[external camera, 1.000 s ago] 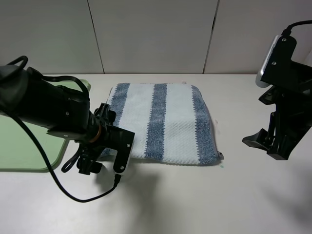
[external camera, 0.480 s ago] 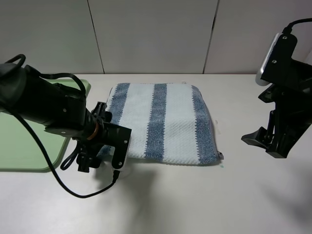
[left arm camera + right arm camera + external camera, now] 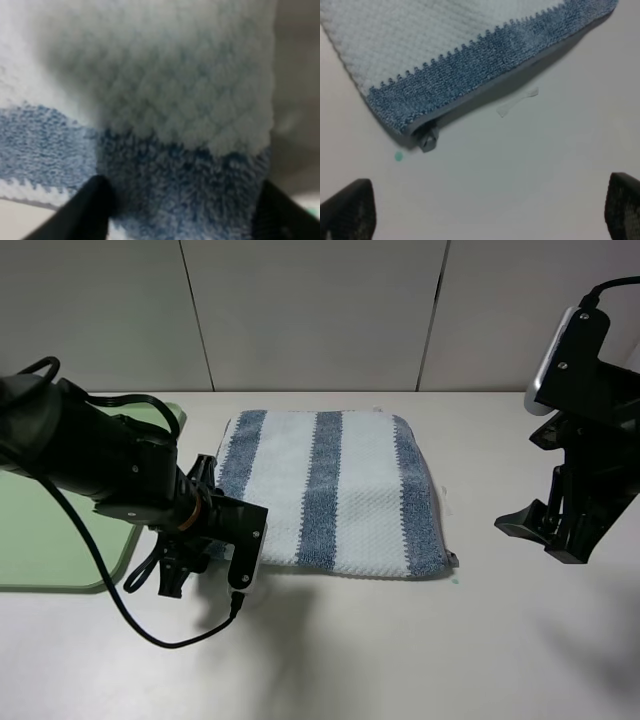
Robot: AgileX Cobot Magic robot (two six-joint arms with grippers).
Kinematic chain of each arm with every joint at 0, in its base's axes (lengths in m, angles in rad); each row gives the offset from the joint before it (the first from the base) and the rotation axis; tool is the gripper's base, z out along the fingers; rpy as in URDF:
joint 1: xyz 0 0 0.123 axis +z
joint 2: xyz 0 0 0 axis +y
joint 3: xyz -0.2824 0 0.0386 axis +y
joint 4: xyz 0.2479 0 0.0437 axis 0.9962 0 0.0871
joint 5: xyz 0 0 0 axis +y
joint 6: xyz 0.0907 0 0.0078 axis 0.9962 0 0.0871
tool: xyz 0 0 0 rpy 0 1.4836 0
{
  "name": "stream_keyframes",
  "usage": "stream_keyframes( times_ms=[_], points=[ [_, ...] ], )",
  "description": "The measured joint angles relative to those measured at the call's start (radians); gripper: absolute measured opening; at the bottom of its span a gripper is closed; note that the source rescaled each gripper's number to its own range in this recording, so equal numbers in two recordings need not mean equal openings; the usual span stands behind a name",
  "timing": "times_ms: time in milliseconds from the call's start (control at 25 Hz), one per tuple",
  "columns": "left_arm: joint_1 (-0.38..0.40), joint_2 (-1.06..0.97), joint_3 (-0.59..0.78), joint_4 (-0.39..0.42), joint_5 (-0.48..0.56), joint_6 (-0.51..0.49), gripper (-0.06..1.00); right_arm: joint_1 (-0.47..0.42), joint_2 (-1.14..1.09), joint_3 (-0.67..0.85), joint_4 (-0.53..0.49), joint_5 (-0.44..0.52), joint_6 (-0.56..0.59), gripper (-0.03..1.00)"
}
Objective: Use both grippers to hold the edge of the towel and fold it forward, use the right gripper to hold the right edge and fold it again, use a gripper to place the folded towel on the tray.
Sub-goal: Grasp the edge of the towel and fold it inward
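On the white table (image 3: 400,660): the towel (image 3: 330,480) lies flat and folded, with its blue-grey and white stripes running from 12 to 6 o'clock.
Tray (image 3: 60,550): light green, at 9 o'clock of the towel and near it; only a part of it is in view.
Towel place: the middle of the table, fully outside the tray and not touching it.
Left gripper (image 3: 210,565): low at the 7 o'clock corner of the towel. In the wrist view its two fingers (image 3: 92,210) stand on both sides of the thick blue-grey edge, and the cloth fills the gap. If they pinch it firmly, I cannot tell.
Right gripper (image 3: 545,538): at 3 o'clock of the towel, well apart from it and above the table. Its jaws are spread wide, with nothing between them.
Tag (image 3: 427,140): small and grey; it sticks out at the 5 o'clock corner of the towel and rests on the table.
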Motion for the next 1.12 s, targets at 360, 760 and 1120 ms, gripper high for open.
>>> stream_keyframes(
  times_ms=[360,760,1120],
  points=[
    [0.001,0.006,0.004,-0.012,-0.052,0.000,0.07,0.000,0.001,0.000,0.000,0.005,0.000,1.00],
    [0.001,0.006,0.004,-0.012,-0.102,0.000,0.00,0.000,0.001,0.074,-0.061,0.006,-0.048,1.00],
    [0.001,0.006,0.004,-0.012,-0.108,0.000,0.00,0.000,0.072,0.111,-0.082,-0.167,-0.058,1.00]
  ],
)
